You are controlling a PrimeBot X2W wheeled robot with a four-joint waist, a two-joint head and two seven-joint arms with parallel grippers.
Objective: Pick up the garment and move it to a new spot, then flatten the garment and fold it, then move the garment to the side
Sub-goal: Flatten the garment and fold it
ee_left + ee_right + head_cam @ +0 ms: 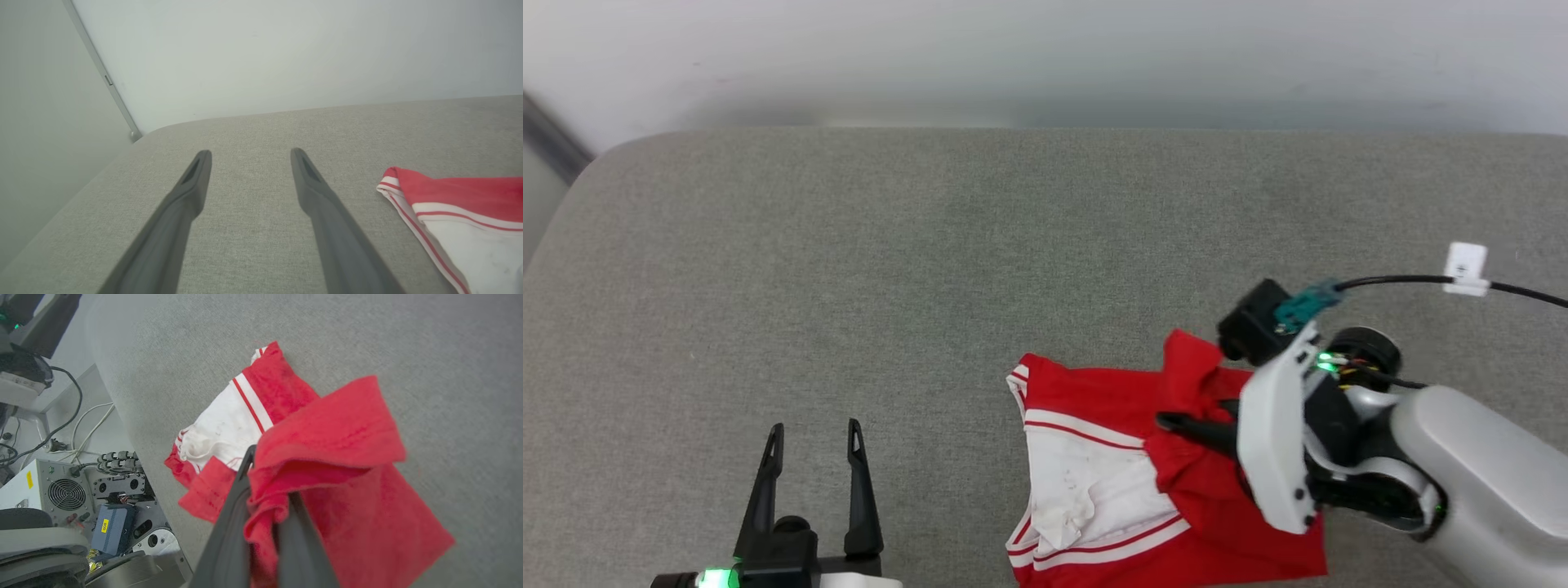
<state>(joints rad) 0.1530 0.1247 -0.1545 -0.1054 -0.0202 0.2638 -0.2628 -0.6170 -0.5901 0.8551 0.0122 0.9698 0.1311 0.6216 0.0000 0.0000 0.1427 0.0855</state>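
Note:
The garment point(1111, 474) is a red shirt with a white panel and red-striped trim, lying bunched near the front right of the grey cushioned surface point(931, 269). My right gripper point(1176, 425) is shut on a fold of its red cloth, which hangs over the dark fingers point(229, 535) in the right wrist view, where the garment point(327, 457) is partly lifted. My left gripper point(813, 441) stands open at the lower left, apart from the shirt, nothing between its fingers point(192, 188). The shirt's striped edge point(449, 212) shows to its right. Lettering is hidden.
A pale wall point(1045, 57) rises behind the surface's far edge. A black cable with a white tag point(1466, 268) runs over the right arm. Off the near edge, the right wrist view shows the robot's base, a fan box point(65, 494) and cables on the floor.

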